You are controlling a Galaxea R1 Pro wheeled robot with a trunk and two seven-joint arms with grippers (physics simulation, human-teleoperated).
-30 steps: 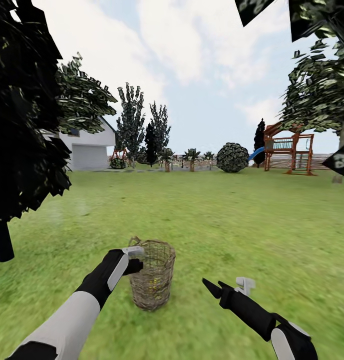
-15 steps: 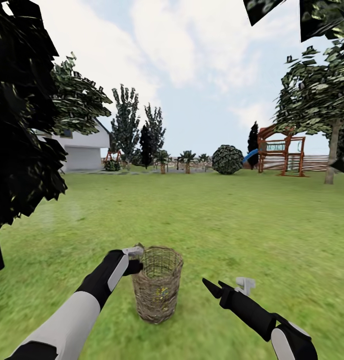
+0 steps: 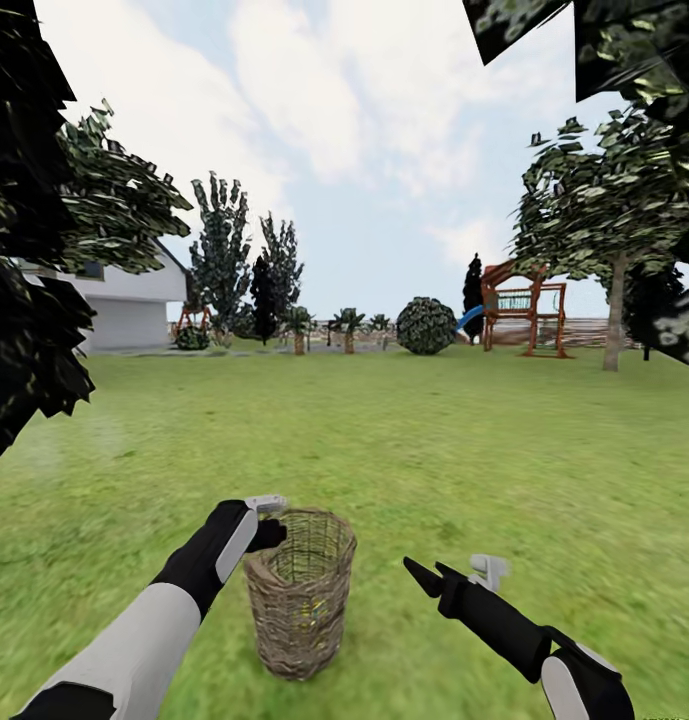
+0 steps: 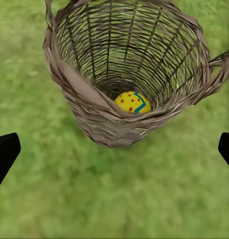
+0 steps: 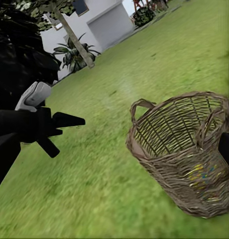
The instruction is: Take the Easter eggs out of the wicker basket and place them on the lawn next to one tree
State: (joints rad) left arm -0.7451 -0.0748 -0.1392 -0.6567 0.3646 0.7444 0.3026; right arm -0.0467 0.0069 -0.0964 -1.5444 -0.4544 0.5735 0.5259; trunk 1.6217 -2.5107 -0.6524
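The deep tan wicker basket (image 3: 300,592) stands low in the middle of the frame, its mouth unblocked from above; one yellow egg with red dots (image 4: 132,102) lies at its bottom, walled in by the weave. The mottled green lawn (image 3: 464,450) around it lies bare through the middle of the frame. The left gripper (image 3: 267,519) hangs beside the rim, the right gripper (image 3: 424,575) apart, lower right. Dark foliage (image 3: 24,250) crowds the left edge.

We see the wicker basket (image 3: 300,592) on the lawn (image 3: 504,450) between our two arms, one Easter egg (image 4: 132,102) in its bottom; a tree (image 3: 614,215) stands far right behind.
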